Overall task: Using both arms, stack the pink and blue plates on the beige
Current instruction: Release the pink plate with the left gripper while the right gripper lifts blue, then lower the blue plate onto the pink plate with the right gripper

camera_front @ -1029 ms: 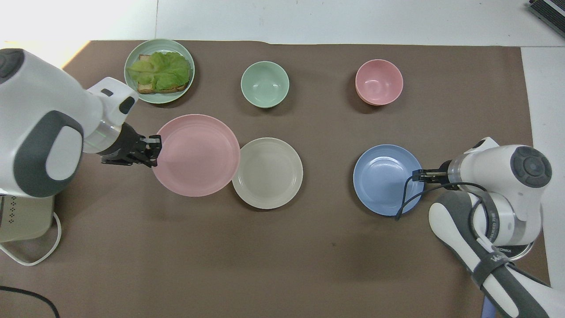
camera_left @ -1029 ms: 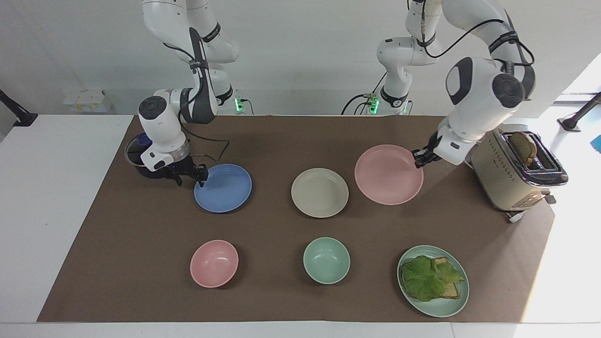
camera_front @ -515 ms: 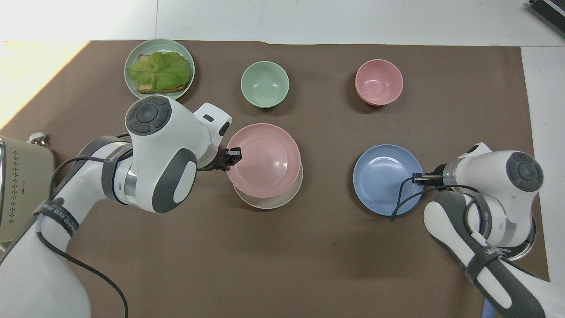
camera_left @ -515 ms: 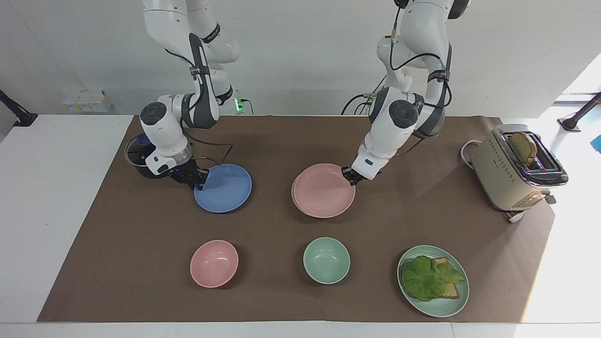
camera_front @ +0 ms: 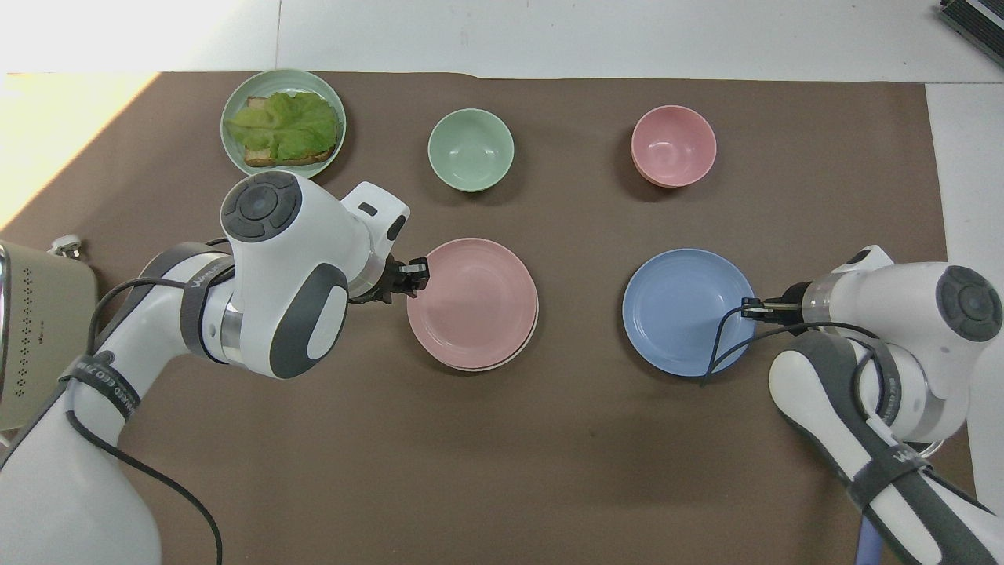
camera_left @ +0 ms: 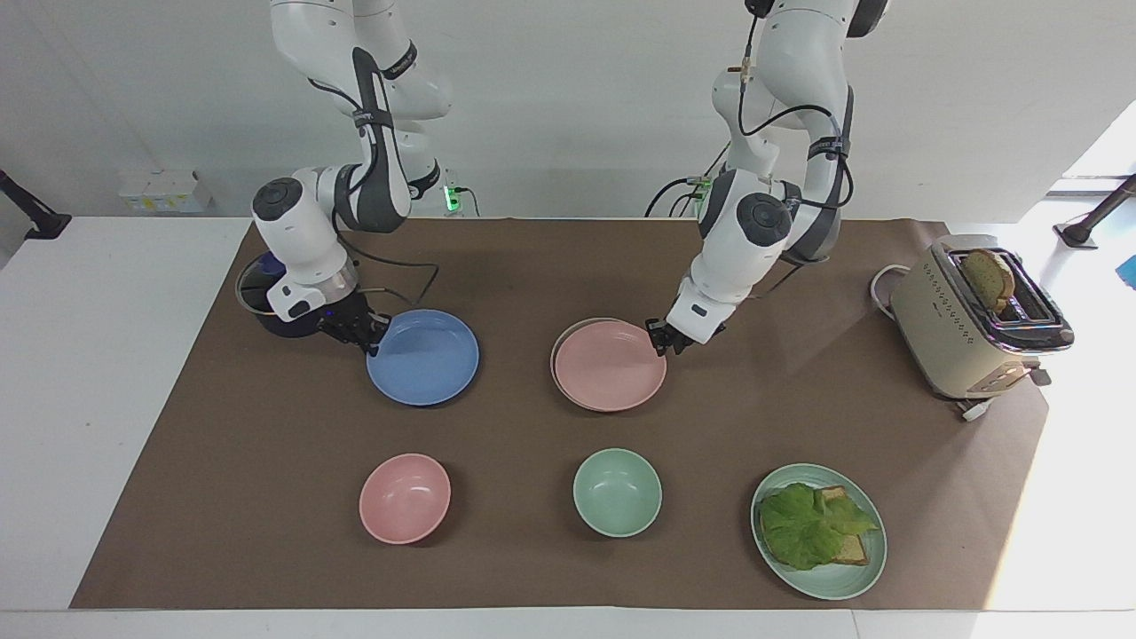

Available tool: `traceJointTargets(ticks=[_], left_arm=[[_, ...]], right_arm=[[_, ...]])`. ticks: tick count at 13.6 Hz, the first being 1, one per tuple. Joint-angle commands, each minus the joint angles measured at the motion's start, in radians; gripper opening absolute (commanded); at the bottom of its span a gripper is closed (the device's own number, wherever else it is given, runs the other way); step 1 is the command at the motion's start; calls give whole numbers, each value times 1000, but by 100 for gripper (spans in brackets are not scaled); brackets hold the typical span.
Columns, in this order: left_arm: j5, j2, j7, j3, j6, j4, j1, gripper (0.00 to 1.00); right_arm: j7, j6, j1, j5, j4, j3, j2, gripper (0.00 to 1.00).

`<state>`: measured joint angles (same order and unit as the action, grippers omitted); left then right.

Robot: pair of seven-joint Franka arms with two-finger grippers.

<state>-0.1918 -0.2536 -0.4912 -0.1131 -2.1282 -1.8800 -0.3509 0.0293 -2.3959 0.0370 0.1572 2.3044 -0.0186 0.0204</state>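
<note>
The pink plate (camera_left: 611,368) (camera_front: 474,302) lies on the beige plate (camera_left: 556,351) (camera_front: 486,367), of which only a thin rim shows. My left gripper (camera_left: 661,340) (camera_front: 420,275) sits at the pink plate's rim on the side toward the left arm's end, its fingers slightly apart. The blue plate (camera_left: 426,359) (camera_front: 682,314) is toward the right arm's end. My right gripper (camera_left: 371,340) (camera_front: 751,308) is shut on its rim, and that edge looks raised a little off the mat.
A cream toaster (camera_left: 967,328) holding toast stands at the left arm's end. Farther from the robots sit a pink bowl (camera_left: 405,497), a green bowl (camera_left: 617,491) and a green plate (camera_left: 834,587) bearing lettuce and toast. A dark pot (camera_left: 257,297) is beside the right gripper.
The left arm carried the pink plate from near the toaster over the beige plate and set it down, then loosened its grip. The right gripper closed on the blue plate's rim and raised it slightly.
</note>
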Motion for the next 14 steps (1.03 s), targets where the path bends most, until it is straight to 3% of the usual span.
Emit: traceJointTargets(ticks=[1,4,6,8,10,14], left_arm=[[-12,20,14,20,-10,-16,1,100],[37,34,67,26,16,-10,97,100],[75,80,251,26,97,1,221,100],[75,166,466,26,177,10,369,100],[77,204,558,26,290,94,447,100],[144,209,543,29,487,307,457,100]], right_arm=[[43,121,15,39,-49,-4,-88,0],[21,175,0,39,-63,-9,-152,0],[-15,189,-70,39,-83,-21,-145,0],[-249,161,-213,38,-170,-24,-59,0],[-336,153,-301,36,-267,-24,31,0],[-413,55,-407,33,-295,-32,133,0]])
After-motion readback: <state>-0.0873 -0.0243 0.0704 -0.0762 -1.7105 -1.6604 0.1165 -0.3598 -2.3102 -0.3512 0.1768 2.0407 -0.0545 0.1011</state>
